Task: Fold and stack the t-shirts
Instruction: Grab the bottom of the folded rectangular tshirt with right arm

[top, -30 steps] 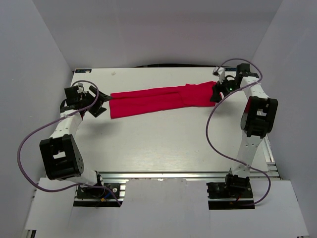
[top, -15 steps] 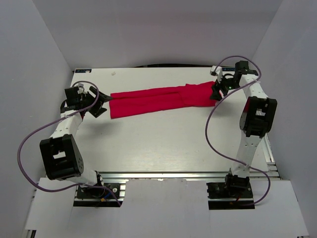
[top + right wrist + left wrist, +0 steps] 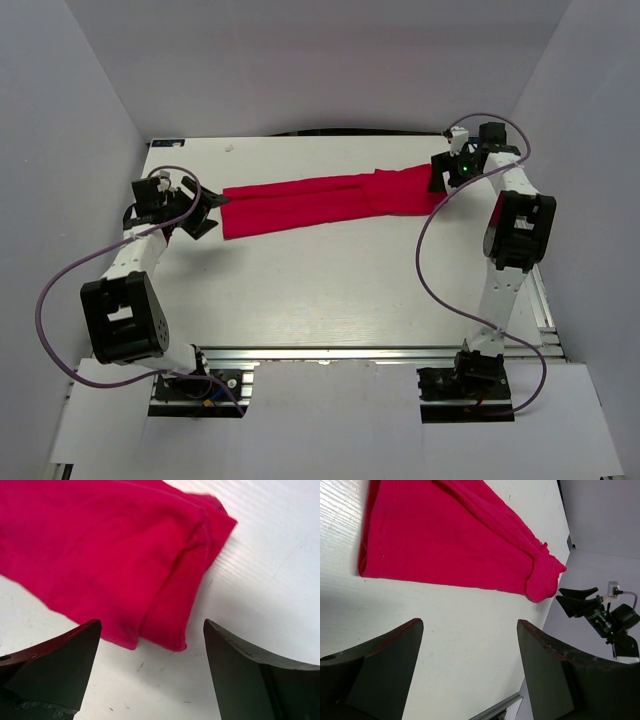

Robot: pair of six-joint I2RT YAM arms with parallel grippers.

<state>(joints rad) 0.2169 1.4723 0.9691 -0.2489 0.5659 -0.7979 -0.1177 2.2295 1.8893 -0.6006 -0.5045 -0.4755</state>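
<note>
Red t-shirt [image 3: 325,200] flat, left gripper [image 3: 210,213], right gripper [image 3: 436,178] spread at ends

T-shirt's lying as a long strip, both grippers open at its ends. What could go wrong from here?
1. The right end of the t-shirt is stacked layers. The right gripper might pinch only the top one, so the fold could open on lifting.
2. The left gripper hangs over bare table, short of the hem. Closing there would likely miss the cloth.
</note>
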